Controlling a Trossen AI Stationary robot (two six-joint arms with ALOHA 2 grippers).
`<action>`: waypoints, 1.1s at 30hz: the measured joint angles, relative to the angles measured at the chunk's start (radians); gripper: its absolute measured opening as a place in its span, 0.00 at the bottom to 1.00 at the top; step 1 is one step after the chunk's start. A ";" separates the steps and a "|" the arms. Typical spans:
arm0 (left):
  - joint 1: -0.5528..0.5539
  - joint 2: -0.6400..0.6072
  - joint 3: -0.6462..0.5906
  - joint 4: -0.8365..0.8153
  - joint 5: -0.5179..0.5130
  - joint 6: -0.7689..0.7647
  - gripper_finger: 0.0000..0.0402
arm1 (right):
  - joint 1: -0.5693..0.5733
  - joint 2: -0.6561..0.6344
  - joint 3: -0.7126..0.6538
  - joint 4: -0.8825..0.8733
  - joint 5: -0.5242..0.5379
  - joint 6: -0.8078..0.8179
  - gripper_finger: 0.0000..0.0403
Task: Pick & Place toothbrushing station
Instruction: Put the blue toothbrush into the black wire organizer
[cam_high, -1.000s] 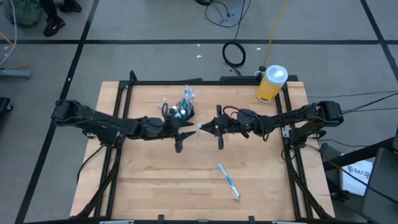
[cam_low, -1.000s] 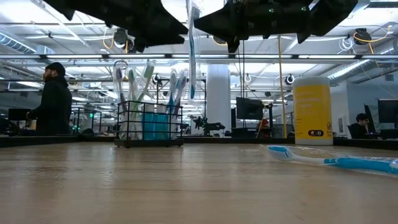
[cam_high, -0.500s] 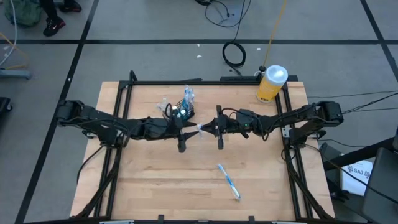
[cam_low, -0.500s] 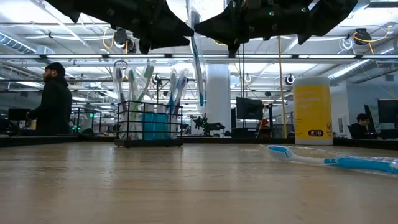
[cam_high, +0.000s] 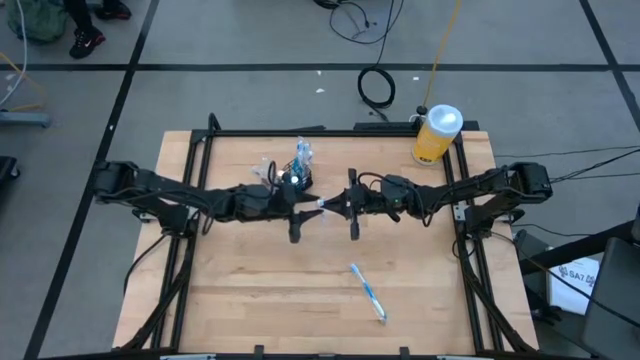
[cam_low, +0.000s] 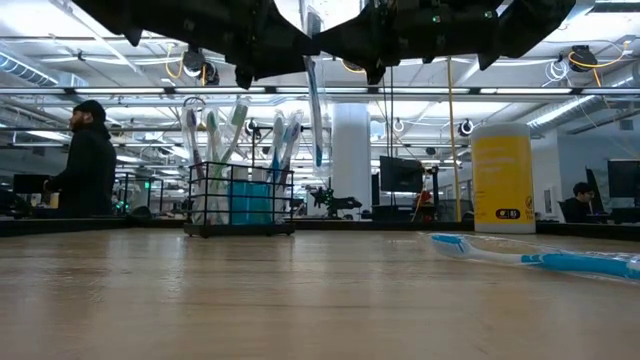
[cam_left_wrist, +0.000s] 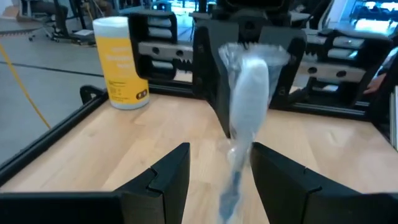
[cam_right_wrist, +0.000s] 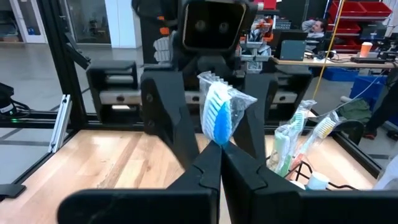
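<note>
A toothbrush in a clear wrapper (cam_right_wrist: 219, 112) hangs above the table's middle, with my right gripper (cam_right_wrist: 219, 155) shut on it. My left gripper (cam_left_wrist: 221, 171) faces it from the table's left, open. Its two fingers stand on either side of the toothbrush (cam_left_wrist: 244, 106); whether they touch it I cannot tell. In the high view the two grippers meet tip to tip, left gripper (cam_high: 311, 206) and right gripper (cam_high: 323, 206). The toothbrushing station (cam_high: 291, 179), a black wire-mesh caddy (cam_low: 240, 202) with several brushes upright in it, rests on its base just beyond my left gripper. My right gripper pinches the wrapped toothbrush just below its head (cam_right_wrist: 219, 142) between its two fingers. The fingers come level from the table's right and lie across the brush. The blue-bristled head stands up above them, and the handle (cam_low: 314, 120) hangs down, lifted clear of the table.
A yellow bottle with a white cap (cam_high: 437, 135) stands at the far right corner. A loose blue and white toothbrush (cam_high: 368, 292) lies flat on the near right part of the wooden table (cam_high: 230, 290). Black frame rails run along the table's sides.
My left gripper has edged toward the table's right edge, closing the gap to my right gripper, so that its fingers now stand on either side of the toothbrush. The hanging handle has swung slightly off upright. My right gripper has kept still.
</note>
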 joint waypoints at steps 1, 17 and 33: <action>0.000 0.008 0.000 0.002 0.000 0.000 0.43 | 0.000 0.000 0.000 0.000 0.000 0.000 0.00; 0.002 0.047 0.000 0.070 -0.020 0.013 0.42 | 0.000 0.000 0.000 -0.012 0.000 -0.017 0.00; 0.001 0.047 0.000 0.062 -0.019 0.025 0.03 | 0.000 0.000 0.000 -0.036 0.003 -0.019 0.05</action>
